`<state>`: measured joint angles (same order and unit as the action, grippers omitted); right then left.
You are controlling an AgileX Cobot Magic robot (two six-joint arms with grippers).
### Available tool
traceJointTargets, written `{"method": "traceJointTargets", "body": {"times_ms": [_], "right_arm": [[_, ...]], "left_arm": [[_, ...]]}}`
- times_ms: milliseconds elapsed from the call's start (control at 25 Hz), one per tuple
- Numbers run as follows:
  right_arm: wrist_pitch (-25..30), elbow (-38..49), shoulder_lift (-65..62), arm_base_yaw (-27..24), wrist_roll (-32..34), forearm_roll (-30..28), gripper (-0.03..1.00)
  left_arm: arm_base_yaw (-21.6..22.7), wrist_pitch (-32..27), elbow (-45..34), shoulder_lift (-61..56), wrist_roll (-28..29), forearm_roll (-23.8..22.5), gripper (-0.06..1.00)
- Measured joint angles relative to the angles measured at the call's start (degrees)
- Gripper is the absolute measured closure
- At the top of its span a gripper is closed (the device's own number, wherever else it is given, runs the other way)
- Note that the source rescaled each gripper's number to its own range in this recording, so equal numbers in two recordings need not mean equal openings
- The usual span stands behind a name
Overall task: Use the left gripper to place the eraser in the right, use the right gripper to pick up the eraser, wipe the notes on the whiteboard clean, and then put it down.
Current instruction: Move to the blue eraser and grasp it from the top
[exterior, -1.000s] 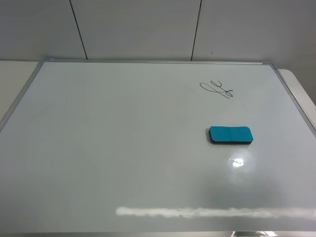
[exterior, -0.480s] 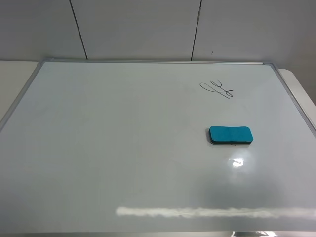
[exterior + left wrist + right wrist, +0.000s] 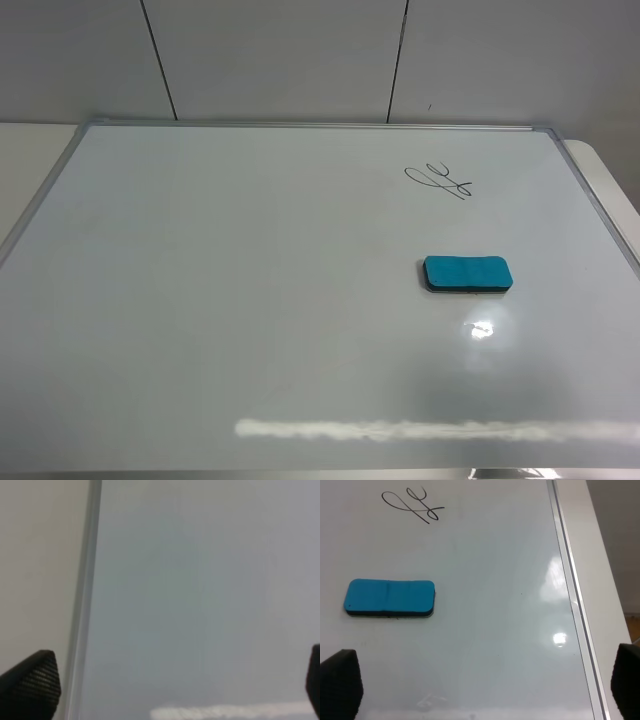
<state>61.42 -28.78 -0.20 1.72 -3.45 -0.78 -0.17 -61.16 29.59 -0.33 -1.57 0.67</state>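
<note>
Eraser (image 3: 467,274) lies flat on whiteboard (image 3: 200,300), near the notes (image 3: 438,180) but apart from them. My left gripper (image 3: 172,682) and right gripper (image 3: 483,681) — fingers spread wide, holding nothing.

The whiteboard (image 3: 250,300) is lying flat on a white table (image 3: 28,150), covering nearly all of it; bare tabletop is showing just beside the whiteboard's side frames.
</note>
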Motion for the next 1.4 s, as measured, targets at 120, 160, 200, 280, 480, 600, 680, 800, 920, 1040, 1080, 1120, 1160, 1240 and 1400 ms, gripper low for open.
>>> {"method": "traceJointTargets", "body": {"times_ms": [120,160,200,280,480,600,680,800,920,1040,1080,1120,1160,1240,1400], "right_arm": [[0.0,0.0,0.0,0.0,0.5,-0.2,-0.03],[0.0,0.0,0.2,0.1,0.2,-0.5,-0.03],[0.0,0.0,1.1,0.2,-0.4,-0.9,-0.03],[0.0,-0.1,4.8,1.1,-2.0,-1.0,-0.03],[-0.1,-4.8,21.4,3.6,-13.0,-1.5,-0.03],[-1.4,-10.3,32.7,6.8,-23.1,-2.8,-0.03],[-4.9,-13.4,41.2,9.5,-31.9,-5.9,-0.03],[-11.5,-17.3,53.5,12.5,-38.4,-11.2,-0.03],[-16.1,-19.2,65.4,13.6,-40.1,-12.3,-0.03],[-18.0,-19.3,74.5,13.6,-44.5,-8.4,-0.03],[-18.2,-19.3,77.0,13.6,-47.3,-5.9,-0.03],[-18.5,-19.3,79.1,13.6,-50.4,-3.3,-0.03],[-19.1,-19.3,80.6,13.6,-53.0,-1.2,-0.03],[-21.2,-19.3,83.5,13.6,-58.7,3.3,-0.03],[-24.4,-19.4,88.2,13.6,-65.2,7.4,-0.03]], "left_arm": [[0.0,0.0,0.0,0.0,0.0,0.0,-0.06],[0.0,0.0,0.0,0.0,0.0,0.0,-0.06],[0.0,0.0,0.0,0.0,0.0,0.0,-0.06],[0.0,0.0,0.0,0.0,0.0,0.0,-0.06],[0.0,0.0,0.0,0.0,0.0,0.0,-0.06],[0.0,0.0,0.0,0.0,0.0,0.0,-0.06],[0.0,0.0,0.0,0.0,0.0,0.0,-0.06],[0.0,0.0,0.0,0.0,0.0,0.0,-0.06],[0.0,0.0,0.0,0.0,0.0,0.0,-0.06],[0.0,0.0,0.0,0.0,0.0,0.0,-0.06],[0.0,0.0,0.0,0.0,0.0,0.0,-0.06],[0.0,0.0,0.0,0.0,0.0,0.0,-0.06],[0.0,0.0,0.0,0.0,0.0,0.0,-0.06],[0.0,0.0,0.0,0.0,0.0,0.0,-0.06],[0.0,0.0,0.0,0.0,0.0,0.0,-0.06]]}}
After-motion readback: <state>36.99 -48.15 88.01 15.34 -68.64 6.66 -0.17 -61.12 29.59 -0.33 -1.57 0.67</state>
